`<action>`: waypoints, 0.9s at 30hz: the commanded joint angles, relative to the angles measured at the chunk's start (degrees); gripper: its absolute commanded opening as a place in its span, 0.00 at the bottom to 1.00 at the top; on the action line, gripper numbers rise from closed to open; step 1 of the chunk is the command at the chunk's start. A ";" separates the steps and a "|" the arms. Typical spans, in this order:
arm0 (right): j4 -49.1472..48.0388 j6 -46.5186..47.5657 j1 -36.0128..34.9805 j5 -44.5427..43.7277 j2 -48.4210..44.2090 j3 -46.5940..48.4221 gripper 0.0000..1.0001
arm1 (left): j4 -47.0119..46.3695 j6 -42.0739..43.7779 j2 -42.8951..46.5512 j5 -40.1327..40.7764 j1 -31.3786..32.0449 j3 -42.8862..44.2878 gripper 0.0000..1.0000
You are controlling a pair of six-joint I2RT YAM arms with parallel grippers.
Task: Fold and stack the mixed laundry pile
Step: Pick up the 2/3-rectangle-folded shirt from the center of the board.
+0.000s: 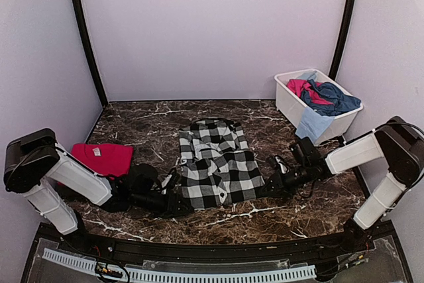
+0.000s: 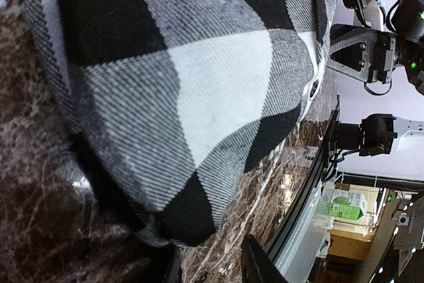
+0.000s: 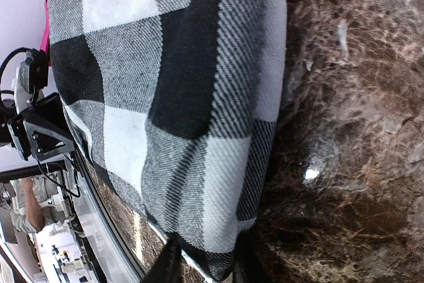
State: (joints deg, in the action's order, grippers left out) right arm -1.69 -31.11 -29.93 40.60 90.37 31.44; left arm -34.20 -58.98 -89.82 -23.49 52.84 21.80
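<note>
The black-and-white checked shirt (image 1: 217, 164) lies spread flat on the middle of the dark marble counter (image 1: 146, 124), with its collar end to the far side. All other places I give from this shirt.

The left pincer (image 1: 173, 200) is low on the counter at the shirt's near left corner. In the left wrist view one dark finger (image 2: 260, 264) stands just beside the rounded corner of the cloth, and a thin strip of marble shows between them. The other finger is mostly hidden under the hem. So this pincer is partly open around the corner and has not closed on it.

The right pincer (image 1: 268, 187) is at the shirt's near right corner, also low. In the right wrist view the corner fills the narrow space between its two fingers (image 3: 167, 263). I cannot tell if they already press the cloth.

To the left of the shirt, near but apart, lies a folded red tee (image 1: 103, 158). To the far right of the shirt stands a white plastic tub (image 1: 286, 101). It holds a pink piece (image 1: 301, 87) and a dark blue garment (image 1: 334, 97). A light blue piece (image 1: 311, 124) hangs over the tub's front wall.
</note>
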 commanded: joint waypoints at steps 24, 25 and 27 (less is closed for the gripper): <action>0.27 -2.65 -0.59 1.40 -6.34 -2.64 0.00 | 19.24 1.52 6.92 7.95 0.44 1.98 0.35; 0.09 -2.78 -0.75 1.49 -6.08 -2.64 0.00 | 18.57 1.64 5.13 7.74 0.76 2.39 0.35; -0.19 -3.02 -1.10 1.42 -5.83 -2.70 0.00 | 17.27 1.60 2.79 7.68 1.20 3.40 0.34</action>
State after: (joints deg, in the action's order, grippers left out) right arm -0.80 -33.50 -30.15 41.30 83.85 29.43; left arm -19.05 -58.59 -82.56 -16.97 53.17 23.49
